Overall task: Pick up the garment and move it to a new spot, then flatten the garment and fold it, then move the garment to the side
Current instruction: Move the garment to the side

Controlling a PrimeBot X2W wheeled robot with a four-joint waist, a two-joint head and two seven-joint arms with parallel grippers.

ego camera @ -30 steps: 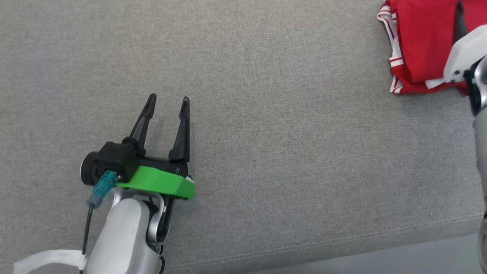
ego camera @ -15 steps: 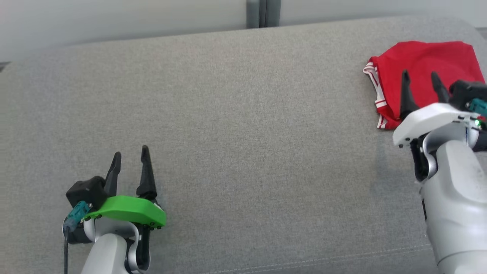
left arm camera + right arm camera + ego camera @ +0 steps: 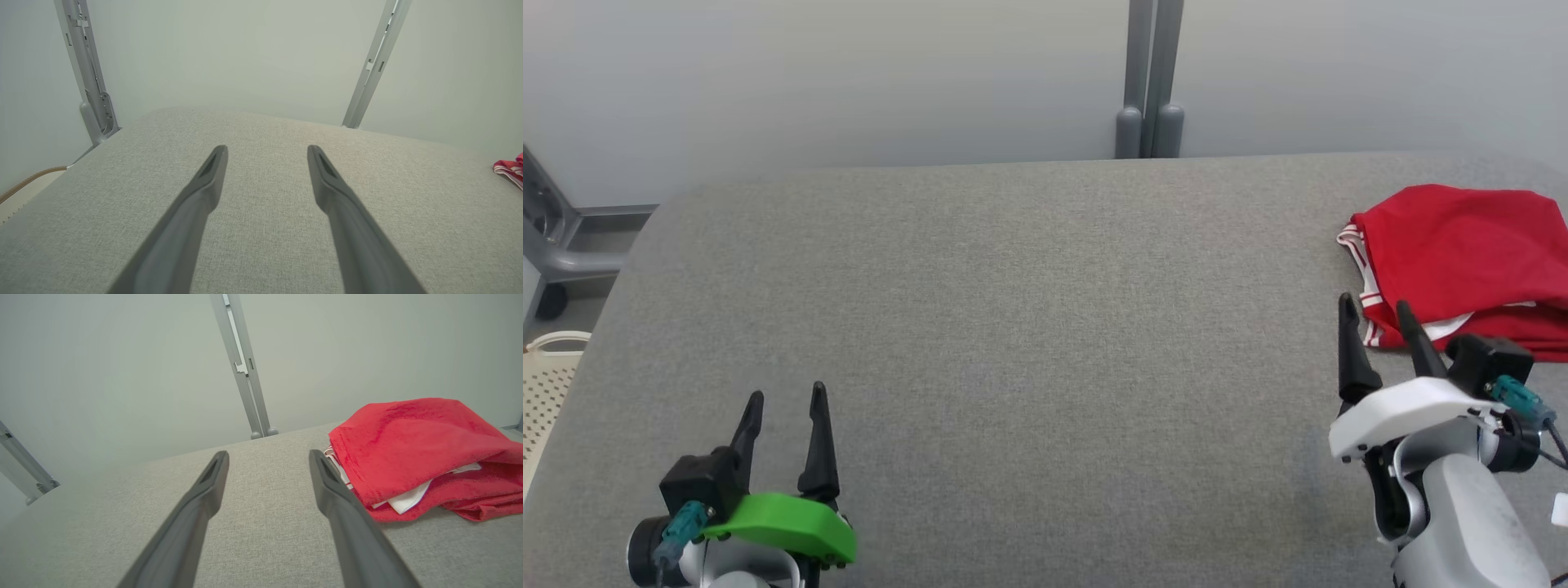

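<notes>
Cropped at the head view's right edge: folded red fabric garment with white striped trim, its lower hem partly masked behind a dark finger of the right pincer. In the left wrist view, merely a sliver of that garment inside the right edge. Inner white layer mostly buried between red folds in the right wrist view. Sliced off at the head view's left edge: cream perforated plastic basket. Lost below the bottom edge: arm behind the left pincer.

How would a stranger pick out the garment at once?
Look at the wide grey fabric surface. At its right end, just beyond the right gripper, lies the folded garment. It alone is red, with white-striped trim.
</notes>
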